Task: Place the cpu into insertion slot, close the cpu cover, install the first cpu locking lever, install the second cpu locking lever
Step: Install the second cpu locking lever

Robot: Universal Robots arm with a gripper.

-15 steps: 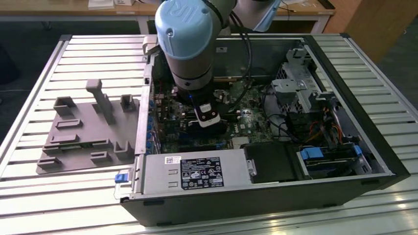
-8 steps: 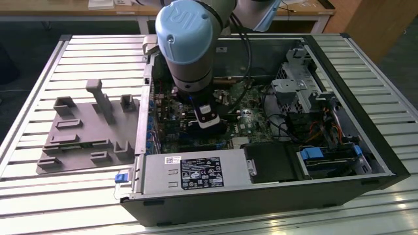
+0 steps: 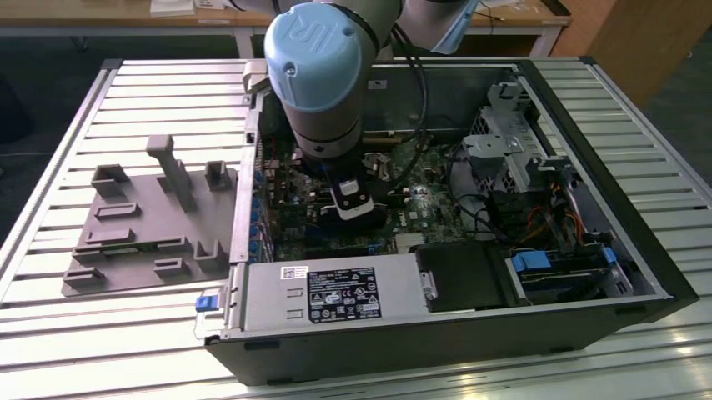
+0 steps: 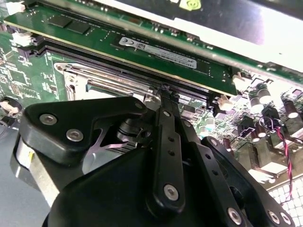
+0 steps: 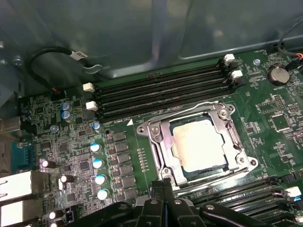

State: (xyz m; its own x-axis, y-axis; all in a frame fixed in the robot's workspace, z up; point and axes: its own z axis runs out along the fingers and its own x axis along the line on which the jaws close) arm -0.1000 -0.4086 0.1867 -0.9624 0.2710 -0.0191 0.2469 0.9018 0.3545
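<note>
Gripper (image 5: pixel 163 185) jaws pressed together, holding nothing, tips at edge of cpu cover (image 5: pixel 158 142). Cover closed over cpu (image 5: pixel 199 144), seated in insertion slot on motherboard (image 5: pixel 118 156).

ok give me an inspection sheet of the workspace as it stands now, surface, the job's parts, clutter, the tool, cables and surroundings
Surface: slatted metal table carrying an open computer case.
Job's things: cpu lies in the insertion slot; cpu cover is down around it, framing its top. Whether the locking levers are latched cannot be told.
Clutter: grey fixture tray on the table at the exterior view's left.
Tool: tool sits low over the motherboard at the edge of the cpu cover, fingers together, holding nothing visible.
Cables: black cable looped against the case wall; more wiring by the drive bays.
Surroundings: wooden desks behind the table.
</note>
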